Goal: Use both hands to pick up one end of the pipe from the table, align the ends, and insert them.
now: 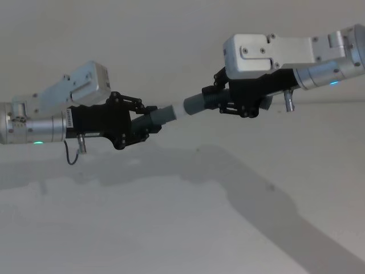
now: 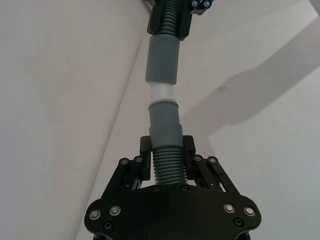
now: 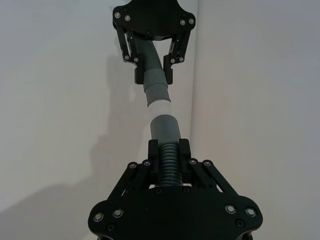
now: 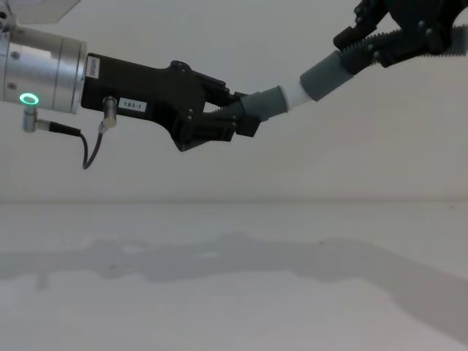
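The white tip [image 1: 177, 111] of the left pipe piece [image 1: 159, 117] sits in the hollow mouth of the right pipe piece [image 1: 195, 103], the pair held in the air well above the tabletop [image 1: 171, 228], with a band of white between the two grey sleeves. The left end effector [image 1: 138, 121] is clamped on the ribbed part of its piece, and the right end effector [image 1: 228, 100] is clamped likewise on the other. The pieces meet at a slight bend, so pushing on that line could jam the tip, or twist a piece within its grip, and the joint may end up only partly seated.
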